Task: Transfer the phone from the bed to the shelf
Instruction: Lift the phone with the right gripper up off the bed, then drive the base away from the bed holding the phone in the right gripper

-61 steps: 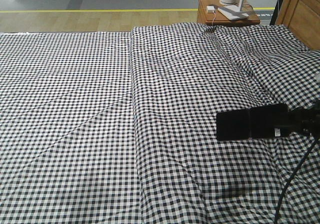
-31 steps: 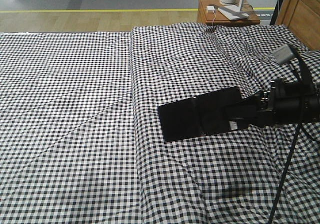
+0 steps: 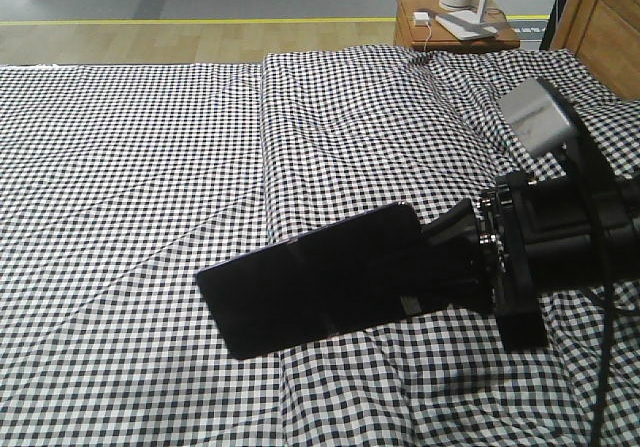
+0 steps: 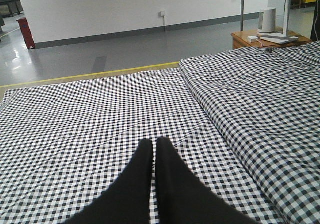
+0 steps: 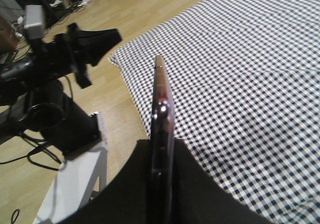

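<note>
R gripper point(image 3: 428, 282) clamped on 1 short end of phone point(image 3: 300, 292). Rest of slab stuck out free toward camera-left, glossy black face up, slightly tilted, faint seam across mid. Phone looked lifted clear of bed point(image 3: 130, 167), not lying on the gingham; small dark shadow point(image 3: 470, 380) on fabric below the wrist. R wrist view: phone point(image 5: 161, 98) seen edge-on, pinkish rim, pinched between 2 black fingers point(image 5: 197, 184), w/ check fabric to its right and wood floor point(image 5: 125, 8) to its left. L arm point(image 5: 50, 53) showed there too, over the floor beside the bed's corner. L gripper point(image 4: 154, 144): 2 fingers pressed together, nothing between them, held level over the floor beside the bed's near corner. Reddish-brown nightstand point(image 3: 455, 29) stood just past bed's far R corner, white items and a cable on top.
</note>
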Motion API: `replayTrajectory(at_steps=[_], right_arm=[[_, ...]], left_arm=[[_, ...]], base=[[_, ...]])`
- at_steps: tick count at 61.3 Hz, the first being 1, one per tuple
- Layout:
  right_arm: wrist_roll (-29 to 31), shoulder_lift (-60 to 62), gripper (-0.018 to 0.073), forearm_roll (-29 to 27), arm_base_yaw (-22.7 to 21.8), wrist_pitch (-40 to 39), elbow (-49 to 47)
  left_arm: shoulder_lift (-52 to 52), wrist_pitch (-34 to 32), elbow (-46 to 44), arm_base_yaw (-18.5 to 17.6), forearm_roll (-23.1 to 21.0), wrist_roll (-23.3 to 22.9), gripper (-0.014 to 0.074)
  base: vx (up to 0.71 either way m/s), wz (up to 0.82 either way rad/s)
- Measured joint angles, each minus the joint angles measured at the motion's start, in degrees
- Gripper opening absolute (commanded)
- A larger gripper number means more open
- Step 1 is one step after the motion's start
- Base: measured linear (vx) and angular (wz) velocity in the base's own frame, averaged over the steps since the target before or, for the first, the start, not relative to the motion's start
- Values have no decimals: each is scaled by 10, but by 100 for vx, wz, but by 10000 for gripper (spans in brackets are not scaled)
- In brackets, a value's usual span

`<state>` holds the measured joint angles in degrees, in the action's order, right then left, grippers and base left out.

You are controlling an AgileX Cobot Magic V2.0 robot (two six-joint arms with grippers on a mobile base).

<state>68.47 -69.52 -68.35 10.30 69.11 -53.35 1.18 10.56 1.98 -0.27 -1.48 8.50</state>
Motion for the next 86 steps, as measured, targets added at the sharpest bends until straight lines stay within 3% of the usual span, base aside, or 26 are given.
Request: replayTrajectory(at_steps=[12, 86], right_arm=[[-1, 37, -3, 0, 16, 5, 0], [-1, 48, -3, 2, 16, 5, 0]], left_arm=[[0, 0, 0, 0, 0, 0, 1], [0, 0, 0, 0, 0, 0, 1]], base=[[0, 0], [-1, 4]])
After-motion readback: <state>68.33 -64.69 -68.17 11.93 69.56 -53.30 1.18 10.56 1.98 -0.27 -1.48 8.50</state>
